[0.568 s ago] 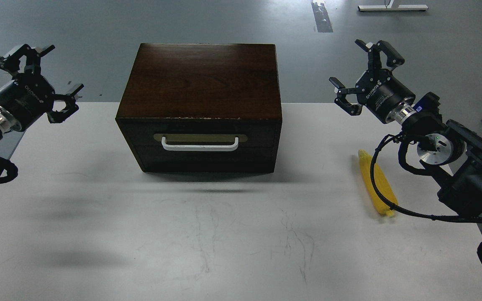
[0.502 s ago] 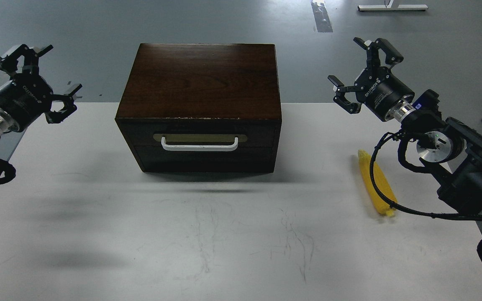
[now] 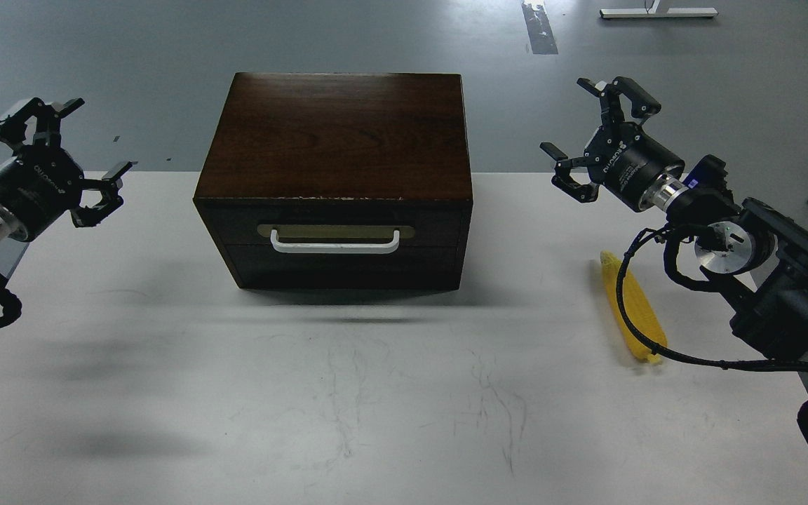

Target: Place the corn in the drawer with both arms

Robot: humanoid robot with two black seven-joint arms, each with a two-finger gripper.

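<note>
End effectors (image 3: 60,151) (image 3: 593,133) raised, spread wide.

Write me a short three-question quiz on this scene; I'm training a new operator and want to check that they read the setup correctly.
1. True or false: the drawer is closed.
2. The corn lies on the table on which side of the box? A) robot's left B) robot's right C) on top of it
3. Fill in: both the left gripper and the right gripper are ____ and hold nothing.

Key: 1. True, the front with the white handle sits flush. 2. B. 3. open.
</note>
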